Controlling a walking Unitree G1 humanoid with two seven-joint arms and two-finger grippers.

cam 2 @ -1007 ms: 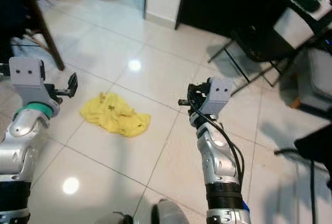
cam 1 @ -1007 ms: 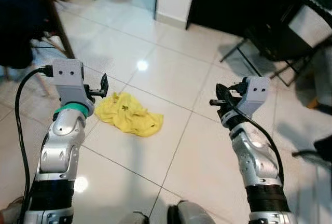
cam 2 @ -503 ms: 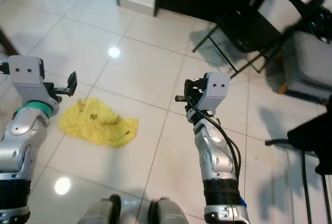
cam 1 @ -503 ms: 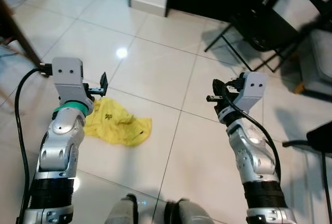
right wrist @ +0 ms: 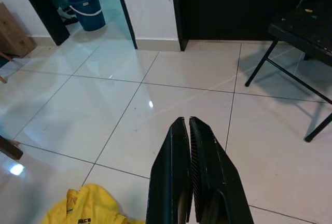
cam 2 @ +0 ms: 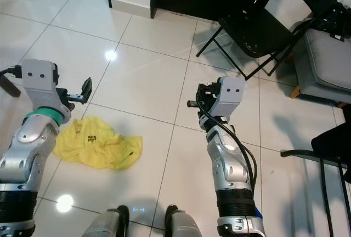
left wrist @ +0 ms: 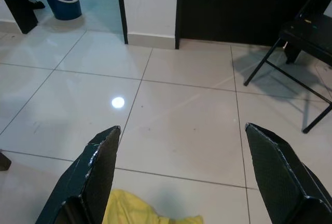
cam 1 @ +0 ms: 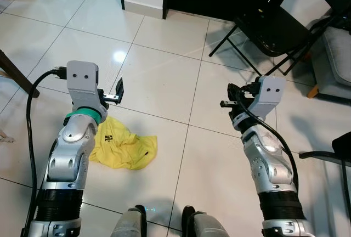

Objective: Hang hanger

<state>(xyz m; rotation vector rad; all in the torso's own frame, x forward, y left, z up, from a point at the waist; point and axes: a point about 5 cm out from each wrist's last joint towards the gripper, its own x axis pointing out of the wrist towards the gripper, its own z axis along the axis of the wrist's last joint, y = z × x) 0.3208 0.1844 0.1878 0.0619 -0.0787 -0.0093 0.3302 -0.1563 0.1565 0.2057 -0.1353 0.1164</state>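
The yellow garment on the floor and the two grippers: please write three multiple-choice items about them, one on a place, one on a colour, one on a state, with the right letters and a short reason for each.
1. Where does the garment lie?
A. On the folding chair
B. On the tiled floor by the left arm
C. In the blue bucket

2. What colour is the garment?
A. Yellow
B. Red
C. White

3. How are the fingers of the right gripper?
A. Wide apart
B. Pressed together, holding nothing
C. Shut on a hanger

Key: 1 B, it lies crumpled on the floor beside the left arm; 2 A, the cloth is bright yellow; 3 B, the right wrist view shows both fingers touching, while the left gripper is open.
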